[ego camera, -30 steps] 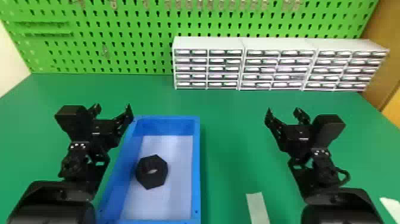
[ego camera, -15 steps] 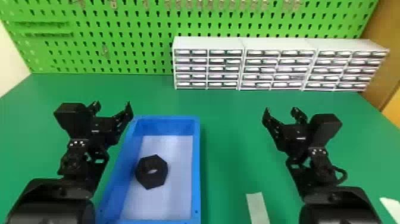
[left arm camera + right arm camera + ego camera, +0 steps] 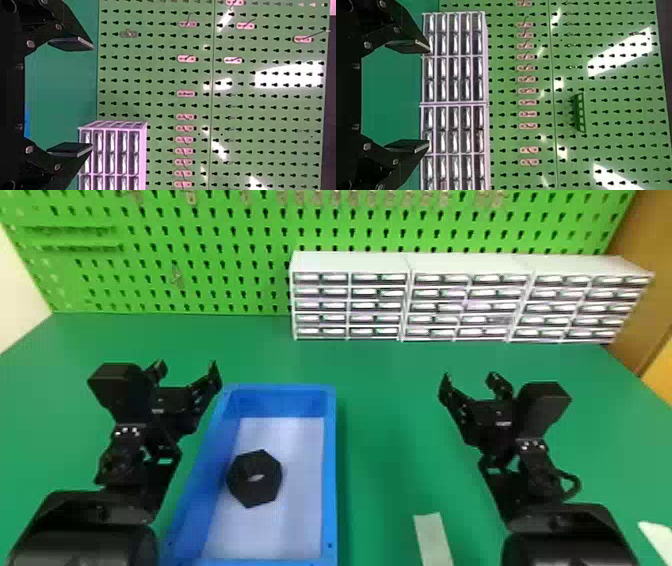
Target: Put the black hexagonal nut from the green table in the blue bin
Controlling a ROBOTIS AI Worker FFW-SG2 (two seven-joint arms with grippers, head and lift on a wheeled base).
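Left arm (image 3: 90, 535): coming in from the head view's bottom edge, beside the blue bin.
Right arm (image 3: 565, 540): coming in from the same edge, well apart from the bin.
White strip (image 3: 432, 540): lying on the table between bin and right arm.
White piece (image 3: 657, 537): lying out to the right of the right arm.
Blue bin (image 3: 330, 470): standing open-topped on the table, just right of the left arm, pale inside on the floor.
Black hexagonal nut (image 3: 256, 464): lying flat inside the blue bin, near the left wall, hole facing up.
Left gripper (image 3: 187, 365): open, fingers spread well apart, near the bin's far left corner.
Right gripper (image 3: 470, 377): open too, fingers well apart, over the table's right part.
Green table (image 3: 390, 390): stretching back beneath everything to the pegboard.
Drawer cabinets (image 3: 350, 305): standing side by side in a white row at the table's back, toward the right.
Green pegboard (image 3: 200, 280): rising behind the cabinets, dotted with keyhole slots, bearing rows of hooks (image 3: 186, 94).
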